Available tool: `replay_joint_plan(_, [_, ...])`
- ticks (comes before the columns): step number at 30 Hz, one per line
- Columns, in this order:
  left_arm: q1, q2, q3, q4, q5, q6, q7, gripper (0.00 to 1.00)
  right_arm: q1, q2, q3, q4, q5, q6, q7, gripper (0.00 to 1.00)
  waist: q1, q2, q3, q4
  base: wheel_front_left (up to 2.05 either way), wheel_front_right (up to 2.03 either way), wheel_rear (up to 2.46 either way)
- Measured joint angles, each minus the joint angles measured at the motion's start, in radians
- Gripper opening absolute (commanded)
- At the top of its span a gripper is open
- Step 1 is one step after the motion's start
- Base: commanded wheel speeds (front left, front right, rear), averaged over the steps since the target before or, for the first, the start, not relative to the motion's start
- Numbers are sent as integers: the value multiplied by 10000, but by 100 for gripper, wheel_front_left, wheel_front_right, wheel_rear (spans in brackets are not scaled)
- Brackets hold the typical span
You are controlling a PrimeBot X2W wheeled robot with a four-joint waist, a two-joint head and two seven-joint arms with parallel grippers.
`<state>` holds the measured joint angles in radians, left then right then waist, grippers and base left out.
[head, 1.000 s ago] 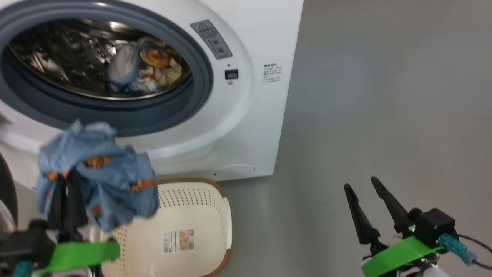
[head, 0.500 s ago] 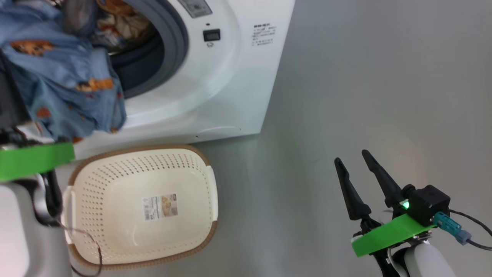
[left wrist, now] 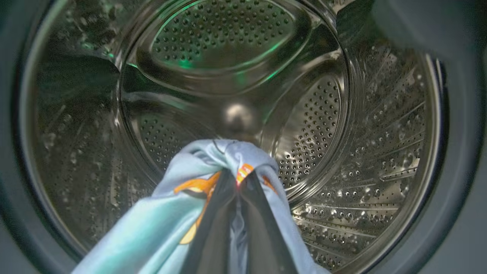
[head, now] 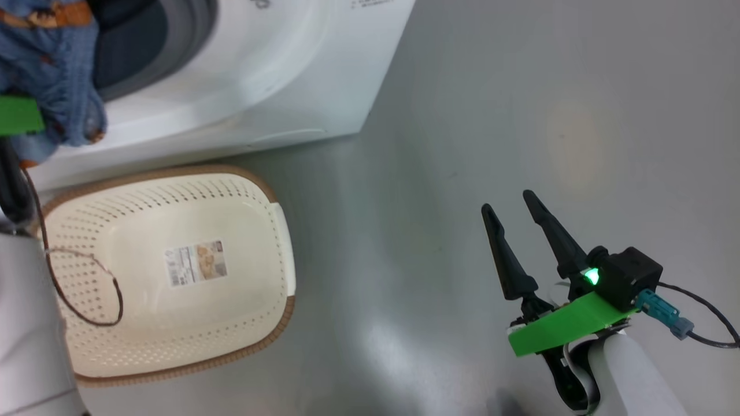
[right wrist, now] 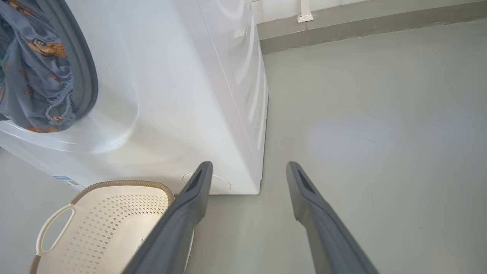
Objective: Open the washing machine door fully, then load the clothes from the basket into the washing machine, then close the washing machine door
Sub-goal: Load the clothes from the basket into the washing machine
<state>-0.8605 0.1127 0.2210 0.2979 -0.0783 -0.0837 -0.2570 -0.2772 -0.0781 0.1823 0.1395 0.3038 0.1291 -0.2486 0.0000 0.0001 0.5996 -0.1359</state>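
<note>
- Left wrist view first: the left gripper (left wrist: 239,179) is clenched on the clothes (left wrist: 152,232). Blue animal-print fabric is bunched over both dark fingers, and the steel drum (left wrist: 323,125) opens straight ahead of it.
- Loading is the step in hand, I'd judge. The garment is at the mouth of the washing machine (right wrist: 171,95) and is not yet let go inside.
- The next move calls for a push further ahead, past the grey gasket (right wrist: 86,76). Then the fingers open so the cloth drops onto the drum's floor.
- Watch the tail of fabric hanging below the gripper. It could snag on the lip on the way in.
- The basket (head: 277,323) sits on the floor (head: 462,115) below the left gripper, just in front of the machine. Its bottom is bare but for a label sticker (head: 195,263).
- So this looks like the last piece, with closing the washing machine door to follow.
- The right gripper (head: 507,201) hangs released with its fingers spread, holding nothing. It is over open floor, with the basket well off to its left.
- The views earn their keep differently:
  - The left wrist view gives the grasp itself and the drum's depth, which the head view cannot settle.
  - The head view adds the basket's whole inside.
  - The right wrist view supplies a side look at how much blue cloth drapes out over the gasket.
</note>
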Motion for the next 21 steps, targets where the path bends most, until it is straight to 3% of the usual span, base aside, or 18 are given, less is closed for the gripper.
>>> replay_joint_plan(11, [-1651,652,-280,2917,67,-190,8,0,-352,111,192,90,75,0,-12,100,0,0,1032,-385,0,0,0])
replay_joint_plan(21, [-4265,1346,-895,4947,46,-362,905,0,-430,155,546,171,157,0,-12,100,0,0,1424,-495,0,0,0])
